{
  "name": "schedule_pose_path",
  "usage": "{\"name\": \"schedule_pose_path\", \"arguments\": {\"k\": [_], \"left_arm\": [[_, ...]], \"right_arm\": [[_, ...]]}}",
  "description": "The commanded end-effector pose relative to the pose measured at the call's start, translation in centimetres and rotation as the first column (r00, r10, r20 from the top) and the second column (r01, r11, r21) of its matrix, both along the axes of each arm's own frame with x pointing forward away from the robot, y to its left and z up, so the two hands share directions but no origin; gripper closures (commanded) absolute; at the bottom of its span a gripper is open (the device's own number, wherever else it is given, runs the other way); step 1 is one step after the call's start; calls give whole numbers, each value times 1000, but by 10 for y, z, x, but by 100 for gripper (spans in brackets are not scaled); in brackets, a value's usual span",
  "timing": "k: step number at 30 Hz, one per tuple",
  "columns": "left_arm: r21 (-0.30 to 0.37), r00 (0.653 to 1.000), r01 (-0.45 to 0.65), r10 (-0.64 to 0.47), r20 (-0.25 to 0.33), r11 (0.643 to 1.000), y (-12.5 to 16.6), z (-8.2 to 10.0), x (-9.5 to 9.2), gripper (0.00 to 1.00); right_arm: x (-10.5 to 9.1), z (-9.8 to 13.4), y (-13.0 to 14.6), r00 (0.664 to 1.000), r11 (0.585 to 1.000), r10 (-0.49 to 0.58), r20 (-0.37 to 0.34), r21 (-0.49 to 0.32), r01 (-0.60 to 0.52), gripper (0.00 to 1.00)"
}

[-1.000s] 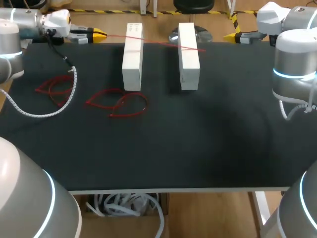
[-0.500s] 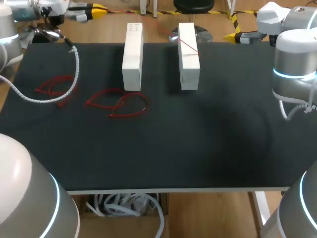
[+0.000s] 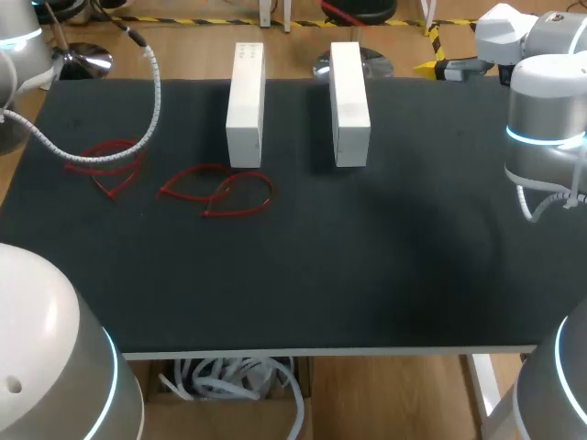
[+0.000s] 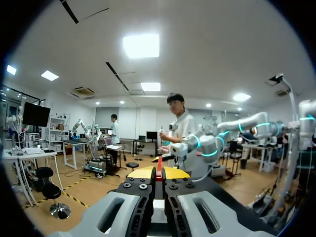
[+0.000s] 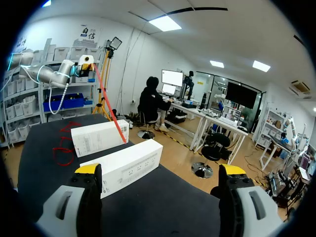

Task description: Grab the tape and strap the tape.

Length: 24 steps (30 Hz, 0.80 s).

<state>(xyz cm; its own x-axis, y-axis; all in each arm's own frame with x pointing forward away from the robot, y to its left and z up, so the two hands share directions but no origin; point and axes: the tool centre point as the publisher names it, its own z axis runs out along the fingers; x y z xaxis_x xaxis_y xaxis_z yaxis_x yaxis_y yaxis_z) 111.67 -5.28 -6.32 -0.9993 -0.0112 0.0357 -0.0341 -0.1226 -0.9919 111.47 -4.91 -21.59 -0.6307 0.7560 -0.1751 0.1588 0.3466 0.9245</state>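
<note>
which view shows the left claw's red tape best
The right wrist view: the red tape runs from the left claw down to the white boxes. The left wrist view shows only a stub between its tips; the head view, none.

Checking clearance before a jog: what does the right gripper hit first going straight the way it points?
Probably the nearer white box, which lies just ahead of the open right gripper, slightly off its midline. Depth is unclear, so it may only clip the box's end.

furniture: table [image 3: 367,275] | top: black, matte | front edge: pale | light: even, soft shadows
</note>
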Motion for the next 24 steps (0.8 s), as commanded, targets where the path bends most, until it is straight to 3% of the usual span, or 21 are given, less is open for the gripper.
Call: {"name": "schedule_pose_path", "arguments": {"k": [1,24], "left_arm": [[6,976,-218,218,-14,976,-9,10,-8,100],[3,966,-258,258,21,966,-21,19,-16,100]], "right_arm": [[0,0,0,1000,1000,1,1,2,-1,0],[0,0,0,1000,1000,1,1,2,-1,0]]}}
